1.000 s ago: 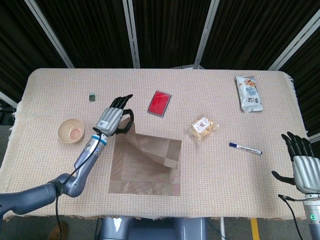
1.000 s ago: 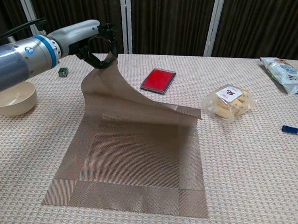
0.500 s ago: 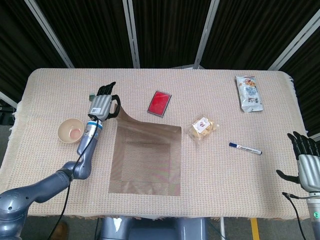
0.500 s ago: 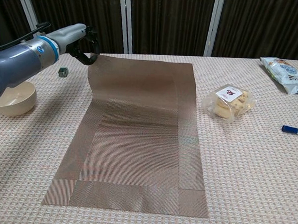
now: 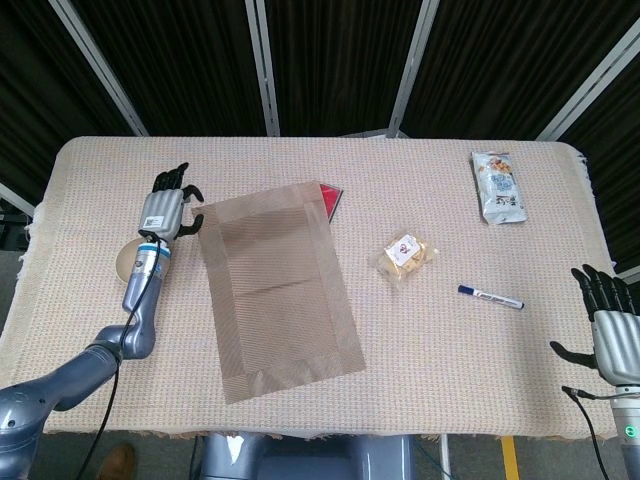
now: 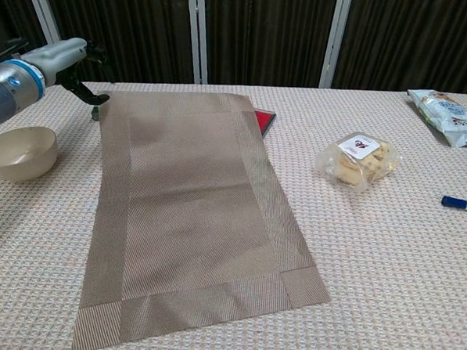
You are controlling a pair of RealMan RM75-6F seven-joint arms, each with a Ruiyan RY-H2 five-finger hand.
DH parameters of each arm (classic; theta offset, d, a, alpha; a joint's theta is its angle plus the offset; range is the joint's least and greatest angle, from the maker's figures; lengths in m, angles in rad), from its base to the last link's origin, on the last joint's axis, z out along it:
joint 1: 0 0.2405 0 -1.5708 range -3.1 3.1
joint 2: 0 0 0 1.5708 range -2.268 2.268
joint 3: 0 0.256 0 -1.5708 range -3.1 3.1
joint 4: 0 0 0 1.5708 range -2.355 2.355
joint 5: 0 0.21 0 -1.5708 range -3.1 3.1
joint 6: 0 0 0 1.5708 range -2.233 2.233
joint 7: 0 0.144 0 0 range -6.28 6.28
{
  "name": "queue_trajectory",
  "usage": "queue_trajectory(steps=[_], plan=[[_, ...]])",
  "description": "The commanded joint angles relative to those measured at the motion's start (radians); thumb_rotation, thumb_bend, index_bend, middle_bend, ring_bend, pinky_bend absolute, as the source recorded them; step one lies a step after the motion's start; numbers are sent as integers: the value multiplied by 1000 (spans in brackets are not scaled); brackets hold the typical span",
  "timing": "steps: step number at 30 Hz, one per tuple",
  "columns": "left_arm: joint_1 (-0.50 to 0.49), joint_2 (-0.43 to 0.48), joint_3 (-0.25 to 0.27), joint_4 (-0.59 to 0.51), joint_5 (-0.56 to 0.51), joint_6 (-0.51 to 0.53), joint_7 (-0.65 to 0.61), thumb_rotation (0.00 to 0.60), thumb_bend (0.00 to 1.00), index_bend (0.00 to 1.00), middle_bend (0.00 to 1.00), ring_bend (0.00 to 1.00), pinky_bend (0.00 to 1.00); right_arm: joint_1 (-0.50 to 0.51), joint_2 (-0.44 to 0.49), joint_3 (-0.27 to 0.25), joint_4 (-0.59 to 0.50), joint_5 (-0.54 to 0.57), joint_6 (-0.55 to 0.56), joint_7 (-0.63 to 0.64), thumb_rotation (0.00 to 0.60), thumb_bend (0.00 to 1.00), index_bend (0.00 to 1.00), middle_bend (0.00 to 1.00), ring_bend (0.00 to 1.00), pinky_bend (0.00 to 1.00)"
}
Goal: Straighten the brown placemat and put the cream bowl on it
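The placemat (image 5: 275, 290) is unfolded, its far end still up off the table, its long axis running away from the robot and skewed a little (one far corner covers part of a red card (image 5: 331, 200)). The left hand (image 5: 165, 208), fingers spread and empty, hovers just beside the placemat's far left corner. The bowl (image 6: 17, 152) sits left of the placemat, nearest that hand; the right hand (image 5: 608, 325), also spread, is well apart.
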Motion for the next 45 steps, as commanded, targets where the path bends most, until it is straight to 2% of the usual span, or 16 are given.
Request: queue_trajectory(steps=[1, 4, 6, 8, 11, 14, 19, 23, 26, 34, 45], plan=[[42, 64, 20, -66, 55, 66, -35, 600, 0, 0, 0, 0, 0, -1, -2, -3, -1, -10, 6, -4, 600, 0, 21, 0, 0, 0], [100, 167, 53, -210, 92, 124, 1, 600, 0, 0, 0, 0, 0, -1, -6, -10, -4, -29, 11, -11, 600, 0, 21, 0, 0, 0], [152, 258, 75, -347, 103, 176, 64, 600, 0, 0, 0, 0, 0, 2, -8, -18, -8, -47, 10, -22, 600, 0, 21, 0, 0, 0], [212, 358, 89, -513, 90, 237, 144, 600, 0, 0, 0, 0, 0, 8, -13, -28, -14, -74, 7, -37, 600, 0, 21, 0, 0, 0], [270, 456, 100, -680, 63, 296, 234, 600, 0, 0, 0, 0, 0, 18, -19, -42, -18, -116, 3, -59, 600, 0, 22, 0, 0, 0], [366, 589, 140, -905, 51, 400, 336, 600, 0, 0, 0, 0, 0, 62, -38, -66, -5, -206, -37, -112, 600, 0, 21, 0, 0, 0], [481, 682, 201, -1105, 55, 525, 400, 600, 0, 0, 0, 0, 0, 145, -63, -88, -17, -270, -152, -99, 600, 0, 22, 0, 0, 0], [538, 709, 248, -1157, 94, 579, 412, 600, 0, 0, 0, 0, 0, 198, -81, -99, -32, -299, -225, -94, 600, 0, 22, 0, 0, 0], [576, 731, 276, -1197, 97, 602, 425, 600, 0, 0, 0, 0, 0, 253, -122, -103, -19, -305, -313, -138, 600, 0, 22, 0, 0, 0], [600, 742, 281, -1193, 113, 605, 416, 600, 0, 0, 0, 0, 0, 349, -247, -95, 9, -315, -422, -254, 600, 0, 22, 0, 0, 0], [627, 748, 280, -1150, 161, 612, 369, 600, 0, 0, 0, 0, 0, 421, -405, -79, 100, -275, -483, -353, 600, 0, 39, 0, 0, 0]])
